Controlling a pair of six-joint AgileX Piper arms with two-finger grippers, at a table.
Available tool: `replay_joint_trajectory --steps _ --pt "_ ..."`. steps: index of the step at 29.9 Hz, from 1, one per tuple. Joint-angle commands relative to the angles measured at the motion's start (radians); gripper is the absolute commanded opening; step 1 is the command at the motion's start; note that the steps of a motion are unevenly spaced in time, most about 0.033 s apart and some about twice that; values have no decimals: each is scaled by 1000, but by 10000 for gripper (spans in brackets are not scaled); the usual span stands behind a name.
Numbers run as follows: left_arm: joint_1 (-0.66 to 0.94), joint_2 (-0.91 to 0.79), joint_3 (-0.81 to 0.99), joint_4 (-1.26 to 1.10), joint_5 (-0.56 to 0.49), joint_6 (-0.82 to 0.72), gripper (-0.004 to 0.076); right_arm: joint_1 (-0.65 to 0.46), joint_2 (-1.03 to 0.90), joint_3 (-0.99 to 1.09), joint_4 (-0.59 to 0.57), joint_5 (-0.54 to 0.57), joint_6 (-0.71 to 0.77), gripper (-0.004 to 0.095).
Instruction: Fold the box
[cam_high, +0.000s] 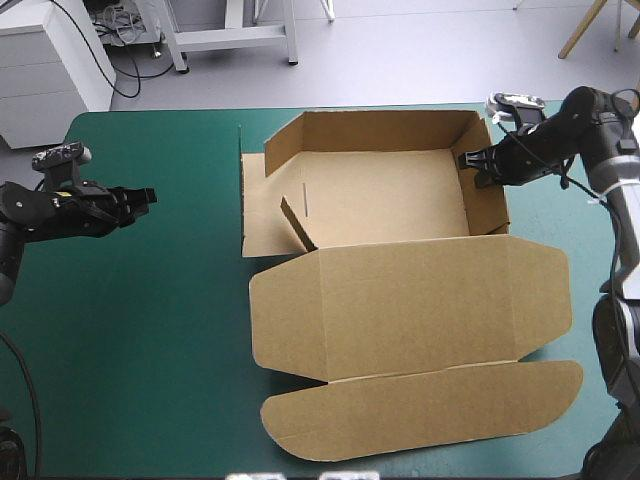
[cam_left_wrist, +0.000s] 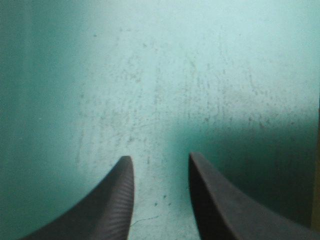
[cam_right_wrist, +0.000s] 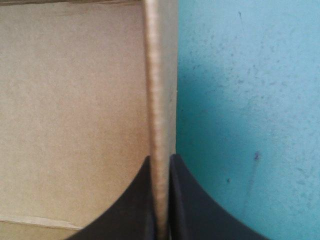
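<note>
Brown board, matt and stiff with crisp creases, makes up the box (cam_high: 380, 200), which sits mid-table on the teal-green cover (cam_high: 150, 330). Its far wall (cam_high: 370, 130) and right wall (cam_high: 487, 210) stand upright. The left panel (cam_high: 255, 200) lies flat, with a small flap (cam_high: 295, 222) tilted up beside it. The lid (cam_high: 410, 300) is spread flat toward the near edge, its round-cornered tuck strip (cam_high: 420, 410) nearest of all.

The right claw (cam_high: 472, 165) is clamped on the right wall's top edge, one black finger inside the tray and one outside. The left claw (cam_high: 148, 195) hovers over bare cover with its ribbed fingers (cam_left_wrist: 115, 200) apart, well clear of the box. The flat left panel lies to this claw's right, its long axis running near to far. The left arm is plainly the nearer one, so raising that panel likely falls to it.
</note>
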Motion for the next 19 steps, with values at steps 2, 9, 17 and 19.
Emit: replay_joint_trajectory --steps 2,9,17,19 --pt "-8 -3 -28 -187 -37 49 450 -33 -96 -29 152 -9 -33 -14" --pt "-8 44 -28 -537 132 237 472 -10 -109 -29 303 -12 -88 -14" --pt "-8 37 -28 -687 310 374 472 117 -73 -26 212 -121 -45 -14" --pt "-8 35 -28 -681 329 377 472 142 -64 -25 161 -149 -19 -14"
